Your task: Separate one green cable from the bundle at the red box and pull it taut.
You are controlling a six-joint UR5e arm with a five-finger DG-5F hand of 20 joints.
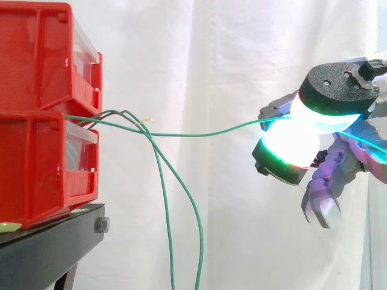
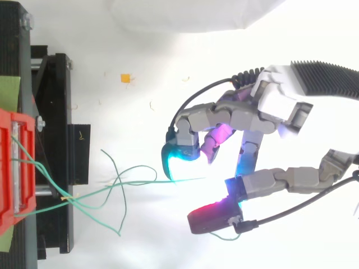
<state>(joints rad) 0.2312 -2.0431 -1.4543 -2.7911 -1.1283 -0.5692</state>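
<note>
At 3 o'clock the hand [image 2: 269,106] reaches in level, its fingers clamped on one green cable [image 1: 205,134]. Two loose cables [image 1: 200,241] hang by two red boxes [image 1: 36,163].

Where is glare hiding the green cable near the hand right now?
Side view: the white-green glow of the fingertips blooms over the spot where the hand pinches the green cable; the run back to the red box reads clearly. Top view: the cyan glow and the bright white ground wash out the cable's last stretch by the fingertips.
</note>
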